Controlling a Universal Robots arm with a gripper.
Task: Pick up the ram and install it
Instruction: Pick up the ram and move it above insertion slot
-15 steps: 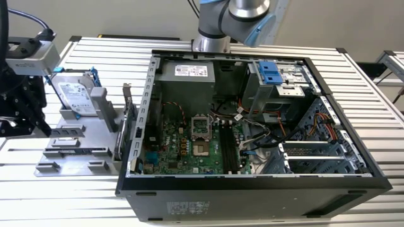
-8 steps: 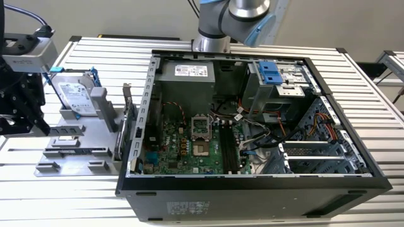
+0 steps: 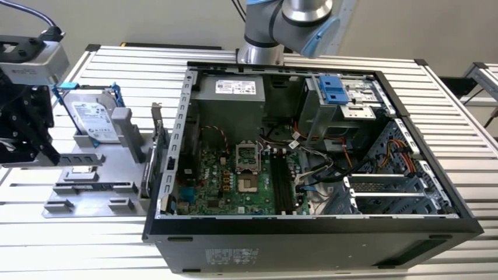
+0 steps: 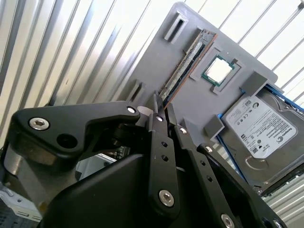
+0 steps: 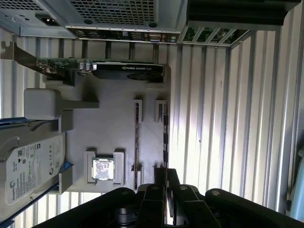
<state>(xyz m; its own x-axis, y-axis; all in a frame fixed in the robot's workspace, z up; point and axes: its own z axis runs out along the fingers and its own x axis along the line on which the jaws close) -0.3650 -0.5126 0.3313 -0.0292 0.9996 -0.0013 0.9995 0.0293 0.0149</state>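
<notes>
While the ram (image 4: 187,64) is out of its slot above the gray tray (image 4: 190,104), the gripper (image 4: 163,108) holds its end, so we judge pickup finished and the motherboard slots (image 3: 285,182) unfilled.

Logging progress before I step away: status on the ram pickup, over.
End effector at one end of the ram, over the gray tray. Ram on edge between the fingers, clear of its slot. Processor chip alongside, not touching.
</notes>
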